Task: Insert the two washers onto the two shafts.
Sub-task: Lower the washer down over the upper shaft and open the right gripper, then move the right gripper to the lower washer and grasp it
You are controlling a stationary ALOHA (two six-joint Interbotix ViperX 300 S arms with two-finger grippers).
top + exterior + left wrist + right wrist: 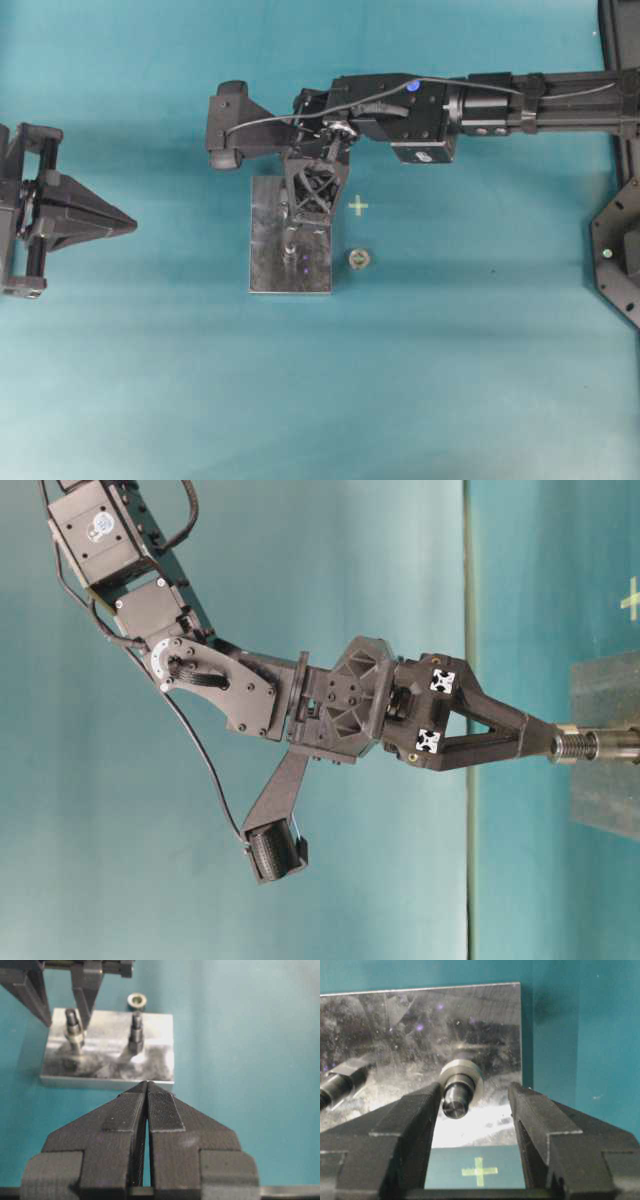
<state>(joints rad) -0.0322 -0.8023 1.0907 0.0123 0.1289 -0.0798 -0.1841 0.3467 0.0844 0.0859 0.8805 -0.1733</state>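
Currently nearest, right end effector (pixel 475 1092): black fingers apart, pointing down over the plate and straddling the shaft tip. One finger is just beside the washer's rim. I see no clamp on anything.
Task's thing: the flat silver metal washer (pixel 473 1074) is ringed around the shaft a little below its tip, between the two open fingers and just past their tips.
Shaft: the short dark steel threaded shaft (pixel 455 1102) stands upright on the plate. Its long axis is perpendicular to the plate and in line with the end effector's reach.
Deciding relation: the washer lies straight ahead of the fingertips along that axis, not off to one side. By my judgement, any coming push down or lift away should run along the shaft, because a sideways drift would knock the tip.
Progress, as a judgement: the washer looks already threaded on. Whether it has dropped fully to the base I cannot tell.
Base: the scuffed rectangular grey metal plate (pixel 395 1025) lies flat on the teal tabletop (pixel 450 380).
Neighbour: a second dark hex-based post (pixel 136 1032) stands on the same plate, apart from the fingers.
Further out: a small loose silver ring (pixel 358 258) lies on the tabletop just beside the plate's edge, near a yellow cross mark (pixel 358 206).
Farthest, left end effector (pixel 146 1095): fingers pressed together and empty, well apart from the plate. The right arm is plainly the nearer.
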